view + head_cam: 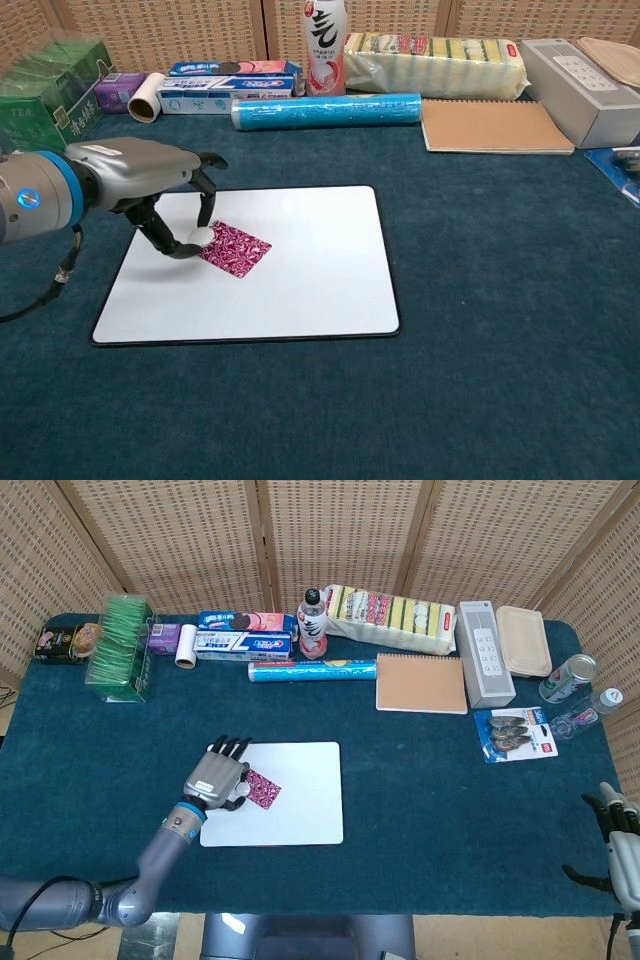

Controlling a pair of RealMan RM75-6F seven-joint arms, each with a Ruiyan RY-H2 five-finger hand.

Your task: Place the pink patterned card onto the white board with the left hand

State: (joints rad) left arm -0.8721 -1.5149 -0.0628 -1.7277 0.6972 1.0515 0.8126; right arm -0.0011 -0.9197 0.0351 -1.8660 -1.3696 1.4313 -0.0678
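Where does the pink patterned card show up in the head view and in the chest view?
Head view: pink patterned card lies on the left part of the white board, beside the left robot hand.
Chest view: left of centre, on the board's upper left part, partly behind that hand.
Shared landmark: blue roll behind the board.

The grey left hand [150, 190] covers the near-left corner of the pink patterned card [238, 249], so contact there is unclear. The black-fingered right hand [617, 832] is cut by the head view's right edge, its grip unreadable.

The left hand [217, 779] hovers over the white board's [300, 800] left edge, beside the pink patterned card [264, 789].
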